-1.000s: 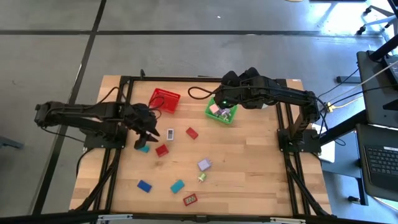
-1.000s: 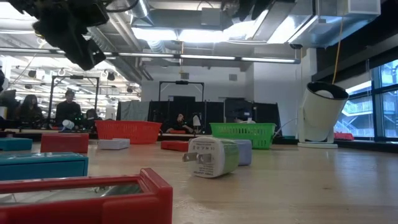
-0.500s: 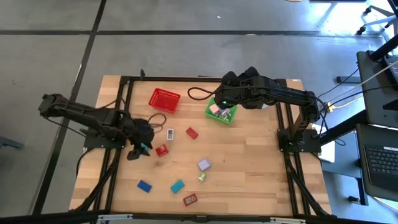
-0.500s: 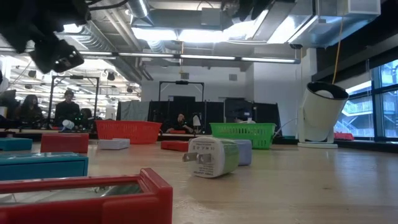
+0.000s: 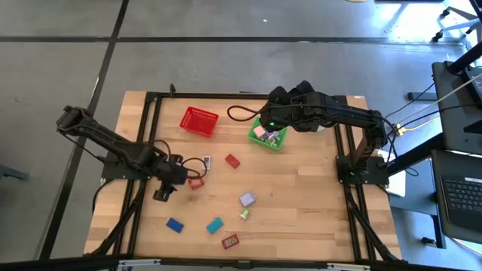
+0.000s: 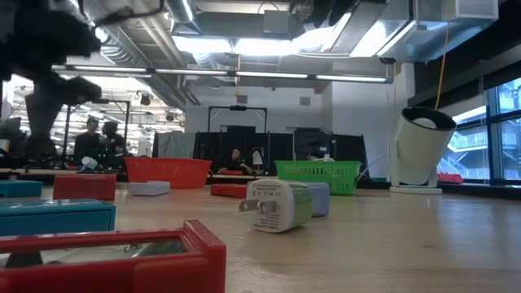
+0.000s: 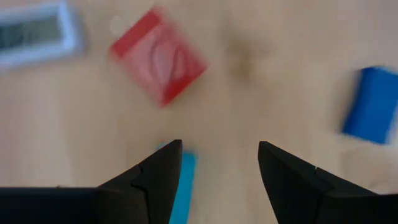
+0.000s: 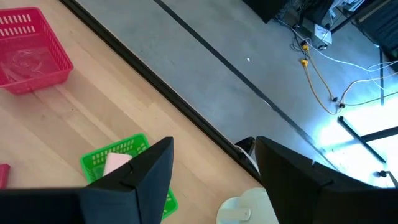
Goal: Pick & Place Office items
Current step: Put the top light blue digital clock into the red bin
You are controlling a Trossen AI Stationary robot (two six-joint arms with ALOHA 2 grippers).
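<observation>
Left fingers (image 7: 214,165) parted, holding nothing, above teal piece (image 7: 182,190) beside red piece (image 7: 158,60)

Two baskets (image 5: 199,120), nine loose office items (image 5: 232,160) on the table (image 5: 316,203)

**Where things lie around the plug adapter**

The plug adapter (image 5: 247,199) lies near the middle of the tabletop (image 5: 301,203). Behind it and to the left stands the left basket (image 5: 199,120). The right basket (image 5: 268,138) stands behind it, slightly to the right, with the right claw (image 5: 265,120) above it. Left of the adapter, the left claw (image 5: 164,193) is low over the tabletop, with a block (image 5: 196,183) just beside it. In front of the adapter lies a framed piece (image 5: 230,242), near the front edge.
</observation>
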